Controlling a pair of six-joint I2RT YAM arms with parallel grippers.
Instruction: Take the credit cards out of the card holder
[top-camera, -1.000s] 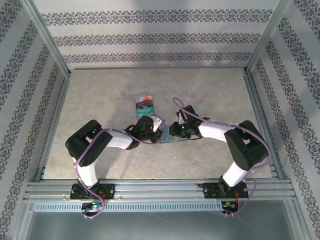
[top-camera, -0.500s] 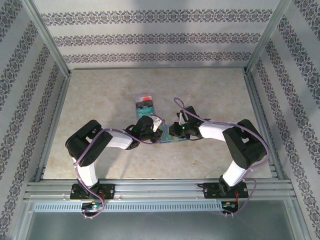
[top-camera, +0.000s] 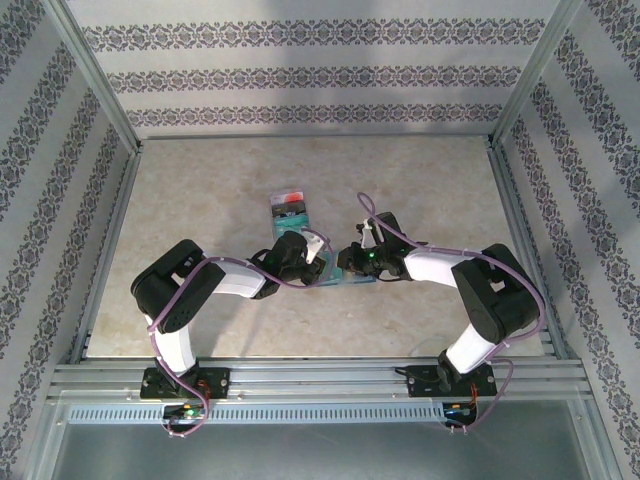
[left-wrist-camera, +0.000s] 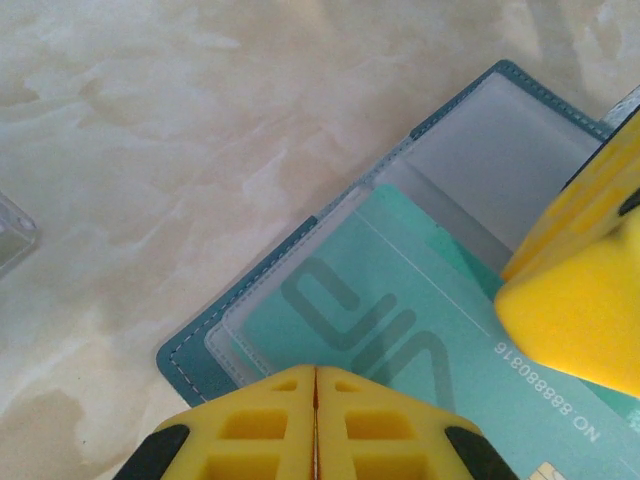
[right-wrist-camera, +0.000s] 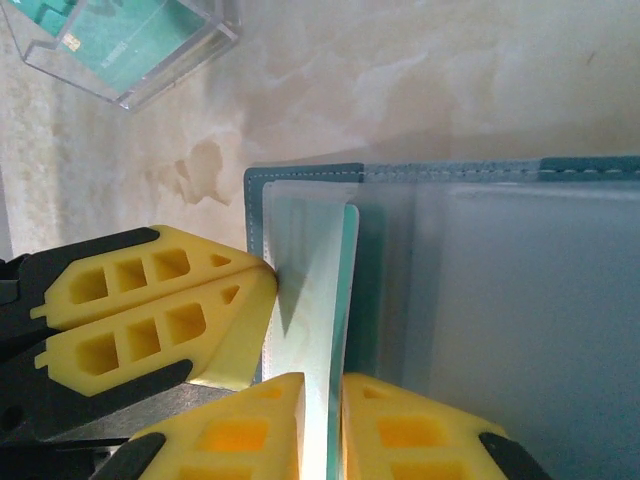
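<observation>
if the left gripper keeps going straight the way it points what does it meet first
Probably the teal credit card in the card holder, right ahead of the left gripper; its shut jaws may already touch it.

There are two robot arms (top-camera: 235, 280) with one gripper each, the left gripper (left-wrist-camera: 316, 385) and the right gripper (right-wrist-camera: 322, 400), one blue card holder (left-wrist-camera: 500, 170), one green card (left-wrist-camera: 400, 300) in it, and one clear box (right-wrist-camera: 205, 35) holding a few cards (right-wrist-camera: 110, 35) I cannot count
</observation>
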